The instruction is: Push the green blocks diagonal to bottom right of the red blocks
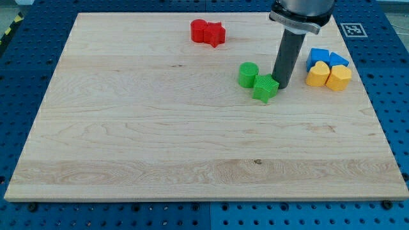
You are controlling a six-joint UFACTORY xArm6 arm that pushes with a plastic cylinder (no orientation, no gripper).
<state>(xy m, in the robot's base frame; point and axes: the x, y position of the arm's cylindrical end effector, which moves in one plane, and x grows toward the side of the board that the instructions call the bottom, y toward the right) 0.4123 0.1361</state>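
Note:
Two green blocks lie side by side right of the board's middle: a green cylinder (248, 74) and a green star-shaped block (265, 88) just below and right of it, touching. Two red blocks sit together near the view's top: a red cylinder (199, 30) and a red star-shaped block (215, 34). The greens lie below and to the right of the reds. My tip (282, 85) stands right against the green star's right side, on its upper right.
At the view's right are two blue blocks (324, 59) and, touching them below, two yellow blocks (328, 76), close to my rod's right. The wooden board (128, 128) lies on a blue perforated table.

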